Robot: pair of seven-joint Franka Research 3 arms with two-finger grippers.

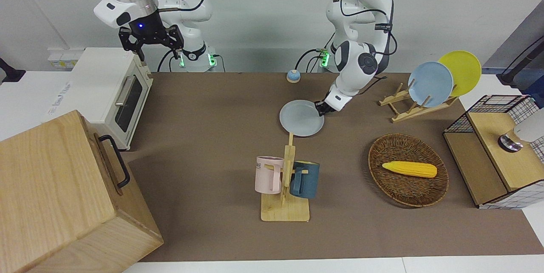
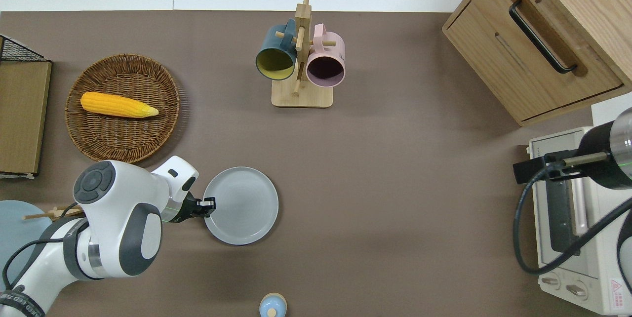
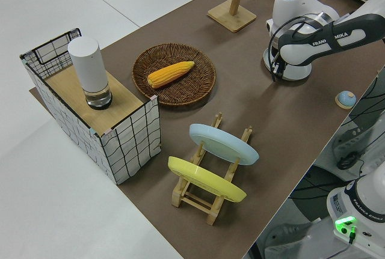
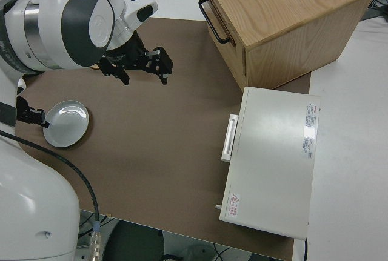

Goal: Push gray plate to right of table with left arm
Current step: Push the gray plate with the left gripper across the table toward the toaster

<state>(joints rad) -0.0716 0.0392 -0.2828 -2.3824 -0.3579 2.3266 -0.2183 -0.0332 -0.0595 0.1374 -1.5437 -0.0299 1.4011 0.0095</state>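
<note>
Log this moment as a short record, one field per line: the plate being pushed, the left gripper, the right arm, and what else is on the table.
plate: gray plate flat on the table, nearer to the robots than the mug rack
left gripper: left gripper at the plate's rim, on its left-arm side
right arm: parked
other items: basket holding corn; toaster oven; wooden cabinet

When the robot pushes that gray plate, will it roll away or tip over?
Probably neither. The gray plate lies flat on the table, so it should slide, not roll. It is shallow with a low rim, so tipping seems unlikely. The left gripper touches only one edge, so the plate might turn a little as it slides.
</note>
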